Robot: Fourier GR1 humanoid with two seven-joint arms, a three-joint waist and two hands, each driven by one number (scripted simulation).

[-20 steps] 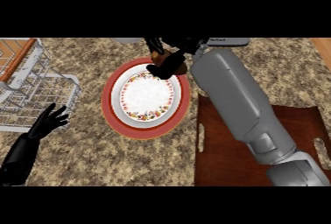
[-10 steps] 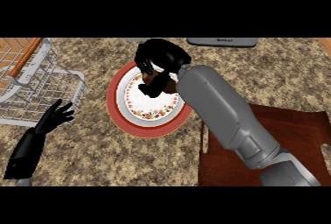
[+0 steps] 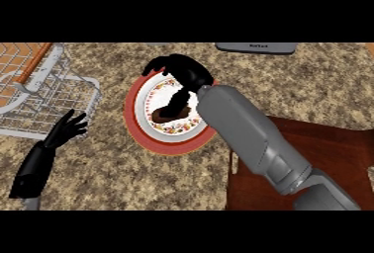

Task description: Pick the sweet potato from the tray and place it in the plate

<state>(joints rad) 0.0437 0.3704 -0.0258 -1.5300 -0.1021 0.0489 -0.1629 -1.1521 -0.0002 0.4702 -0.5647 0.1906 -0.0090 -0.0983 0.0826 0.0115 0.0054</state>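
Over the plate (image 3: 169,137), the right hand (image 3: 182,69) hung with its black fingers bent downward, and its grey forearm crossed the plate's right side, hiding that part of the rim. Whether those fingers touched anything could not be made out; they looked slackened rather than closed round an object. Below the hand, on the white centre of the plate, lay the sweet potato (image 3: 174,109), a dark brown, elongated lump, partly merged with the hand's shadow so its outline was hard to read. At the left edge, the wire rack (image 3: 44,99) was cut off by the frame. Just below it the left hand (image 3: 67,129) rested open, fingers spread. A brown tray (image 3: 329,148) showed at the right, partly hidden by the forearm.
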